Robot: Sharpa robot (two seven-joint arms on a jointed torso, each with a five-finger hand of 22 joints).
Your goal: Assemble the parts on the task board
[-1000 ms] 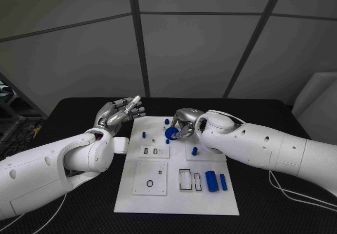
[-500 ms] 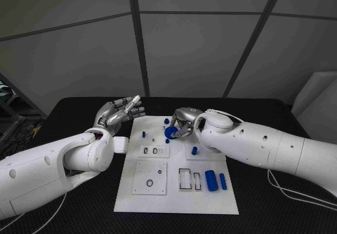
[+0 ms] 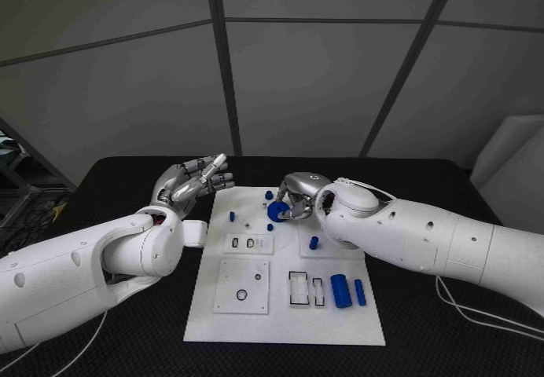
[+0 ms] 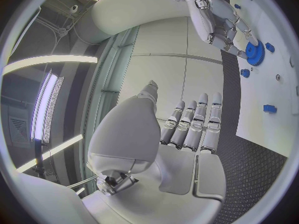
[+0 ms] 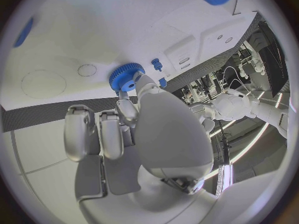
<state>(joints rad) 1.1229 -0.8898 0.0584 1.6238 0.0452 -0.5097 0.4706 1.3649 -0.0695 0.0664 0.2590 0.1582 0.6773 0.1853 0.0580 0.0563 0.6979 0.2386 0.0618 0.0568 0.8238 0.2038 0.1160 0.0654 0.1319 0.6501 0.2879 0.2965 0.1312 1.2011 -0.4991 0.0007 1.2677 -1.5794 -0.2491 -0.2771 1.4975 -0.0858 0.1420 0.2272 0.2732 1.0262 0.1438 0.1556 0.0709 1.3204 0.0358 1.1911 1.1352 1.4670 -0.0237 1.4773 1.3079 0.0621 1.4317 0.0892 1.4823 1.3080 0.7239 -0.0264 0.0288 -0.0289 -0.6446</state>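
Note:
The white task board (image 3: pixel 284 314) lies in the middle of the black table. My right hand (image 3: pixel 298 195) is over its far part and pinches a blue gear (image 3: pixel 277 210) with its fingertips. The right wrist view shows the gear (image 5: pixel 126 77) at the fingertips (image 5: pixel 140 82), close to the board (image 5: pixel 74 40); I cannot tell whether it touches. My left hand (image 3: pixel 196 181) is raised beside the board's far left corner, fingers straight and apart, holding nothing. The left wrist view shows that open left hand (image 4: pixel 190 134) and the gear (image 4: pixel 254 53) in the right hand (image 4: pixel 218 20).
Small blue pegs (image 3: pixel 233 216) (image 3: pixel 269 195) (image 3: pixel 270 227) stand on the far half of the board. A blue block (image 3: pixel 314 243) sits under my right forearm. A thick blue cylinder (image 3: pixel 340 290) and a thin rod (image 3: pixel 359 292) lie near the right edge.
My right hand has carried the gear a little toward the far end of the board. The left hand has stayed where it was.

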